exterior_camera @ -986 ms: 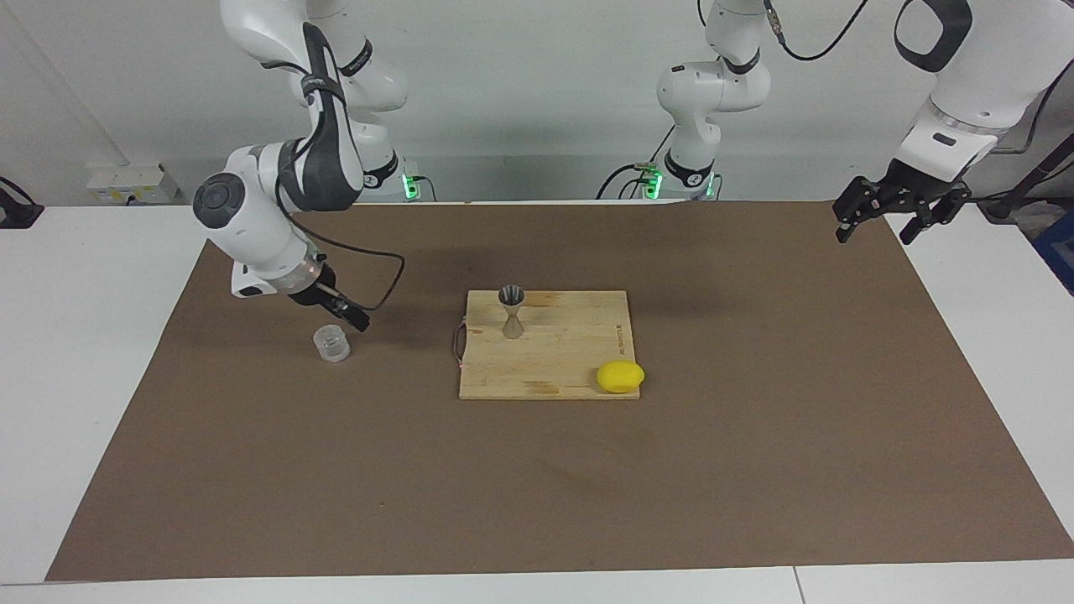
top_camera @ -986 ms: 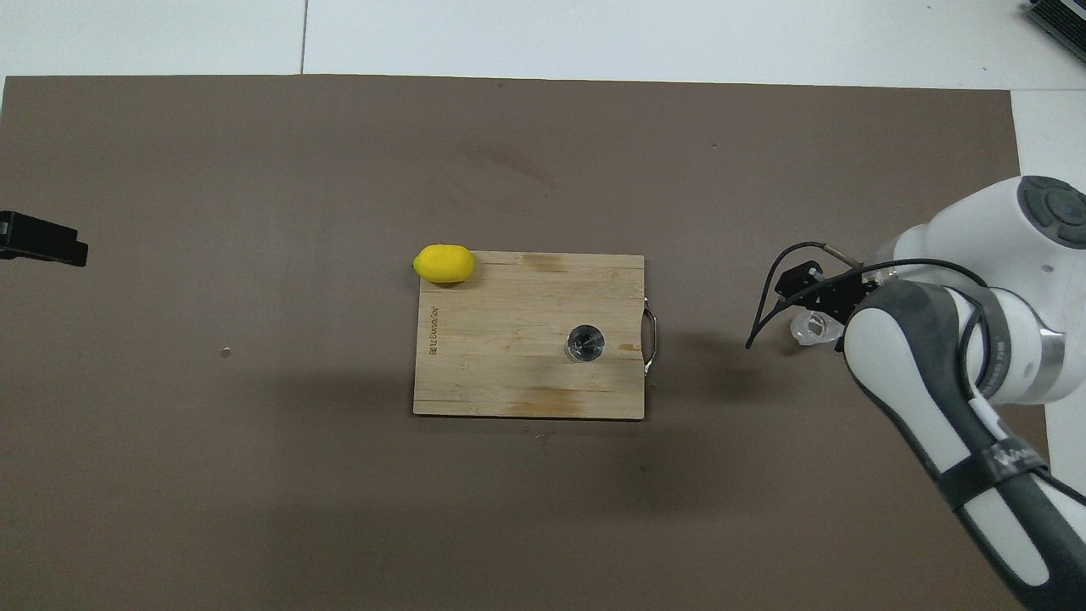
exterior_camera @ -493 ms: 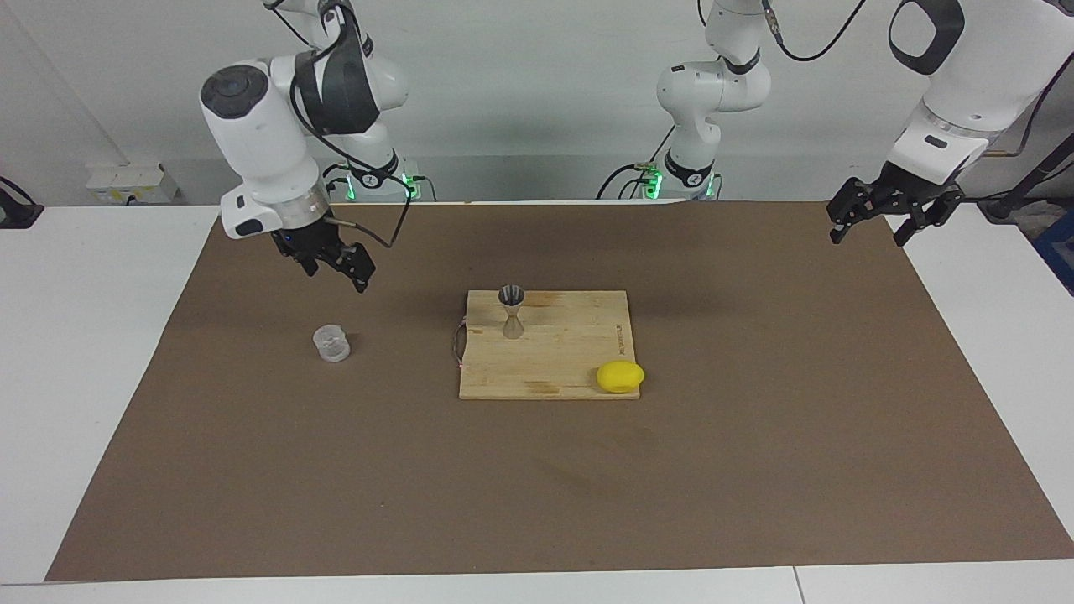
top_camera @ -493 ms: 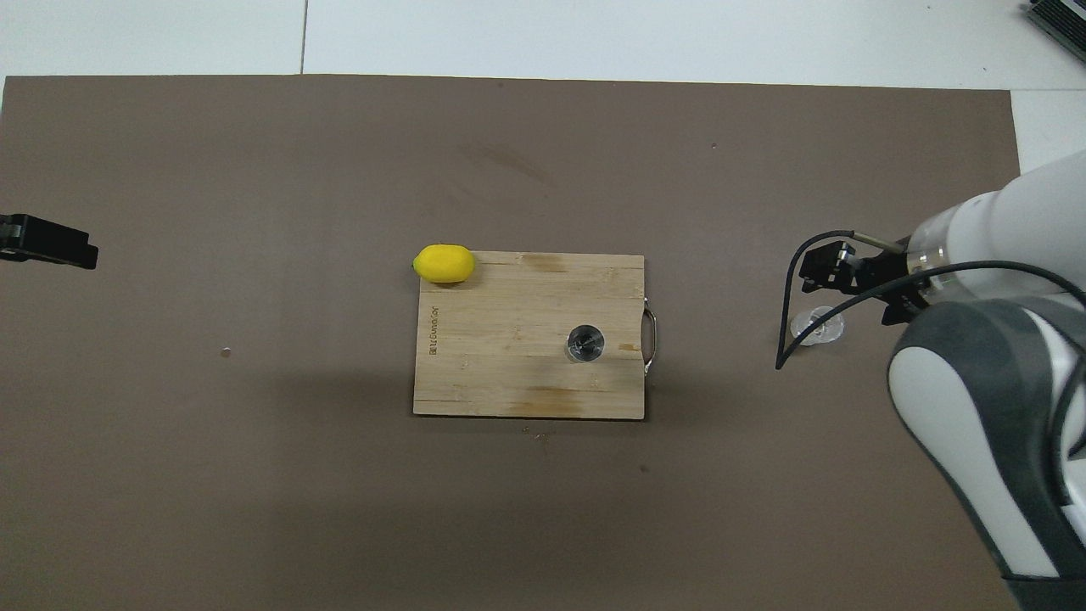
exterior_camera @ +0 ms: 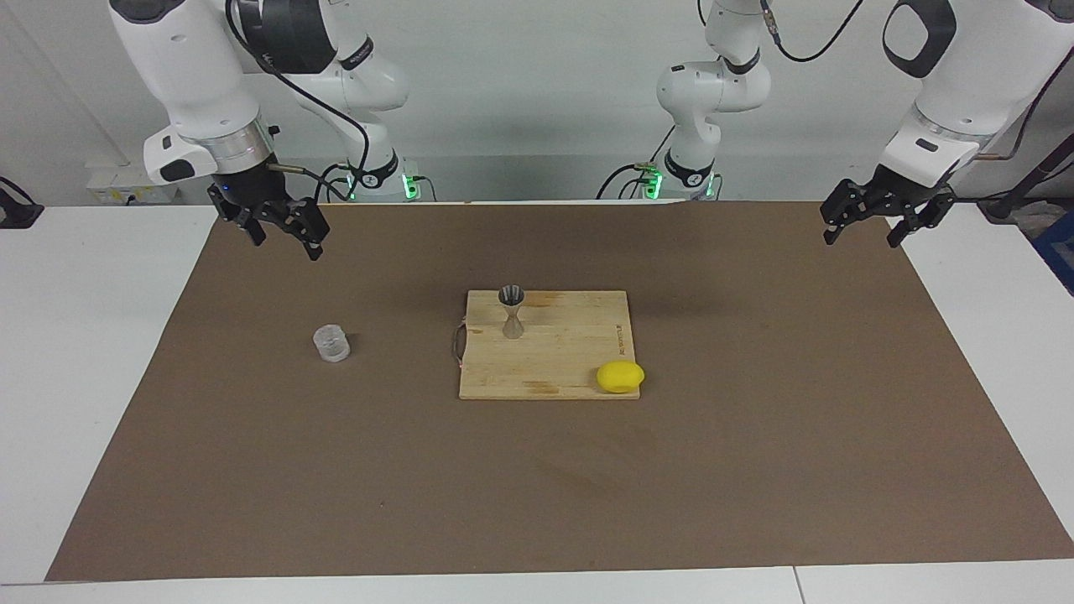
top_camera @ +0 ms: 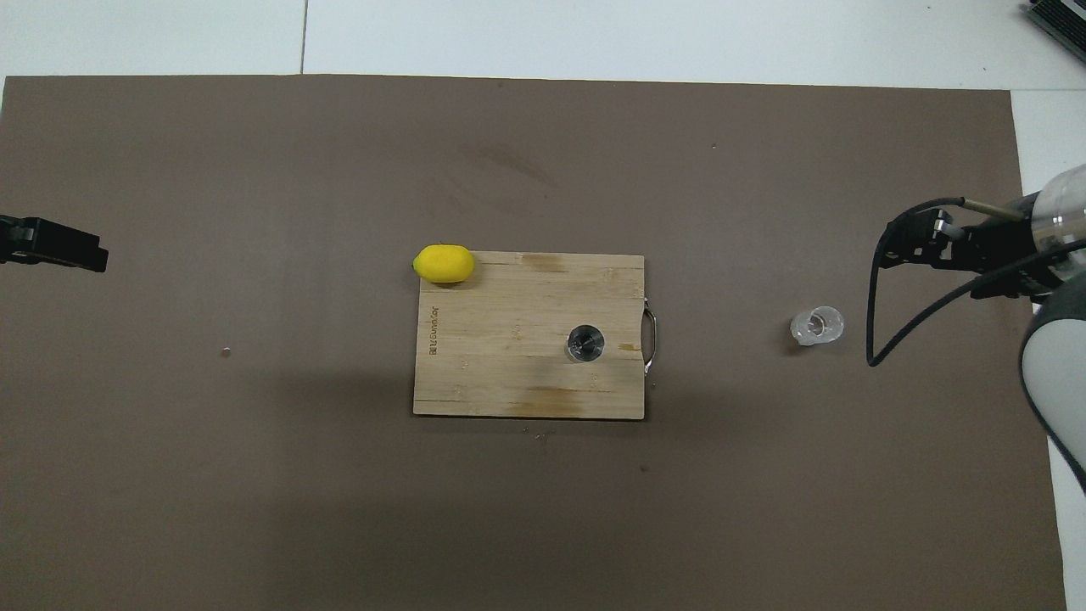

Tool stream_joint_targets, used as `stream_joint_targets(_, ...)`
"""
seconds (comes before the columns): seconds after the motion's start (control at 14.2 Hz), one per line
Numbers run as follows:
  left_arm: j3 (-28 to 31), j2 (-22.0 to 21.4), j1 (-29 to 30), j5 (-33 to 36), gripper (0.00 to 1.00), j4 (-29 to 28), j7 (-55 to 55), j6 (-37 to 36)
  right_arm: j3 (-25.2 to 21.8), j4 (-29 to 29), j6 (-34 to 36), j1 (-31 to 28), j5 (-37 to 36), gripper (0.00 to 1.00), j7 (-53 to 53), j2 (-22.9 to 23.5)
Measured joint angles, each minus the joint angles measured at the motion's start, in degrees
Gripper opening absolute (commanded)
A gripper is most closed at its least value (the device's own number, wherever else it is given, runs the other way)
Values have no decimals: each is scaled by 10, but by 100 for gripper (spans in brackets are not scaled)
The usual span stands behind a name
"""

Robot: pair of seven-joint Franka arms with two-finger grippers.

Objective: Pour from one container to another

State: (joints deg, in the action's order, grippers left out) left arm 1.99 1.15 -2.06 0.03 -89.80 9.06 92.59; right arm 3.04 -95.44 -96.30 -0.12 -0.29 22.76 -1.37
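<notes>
Facing view: clear cup (exterior_camera: 331, 343) upright, untouched

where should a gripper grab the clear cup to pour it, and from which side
Probably the cup's side wall, about mid-height, fingers either side, coming in level from the robots' side. It stands upright on the brown mat with its mouth open upward, so a side grip leaves the rim free for tipping toward the jigger. The right gripper, open and raised above the mat, is on the cup's end of the table.

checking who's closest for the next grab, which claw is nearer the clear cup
Right. The right claw hangs open in the air at the clear cup's end of the table, up off it toward the robots. The left claw waits open over the mat's edge at the left arm's end.
</notes>
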Motion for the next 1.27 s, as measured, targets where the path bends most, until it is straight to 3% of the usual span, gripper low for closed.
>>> stream_joint_targets(0.49,-1,-3,-28,0,100,-1,-2,0,0,19,47,-10,0,100,-88,11)
stream_joint_targets(1.27,0,-5,-30,0,100,-1,-2,0,2,16,54,-4,0,100,-89,11)
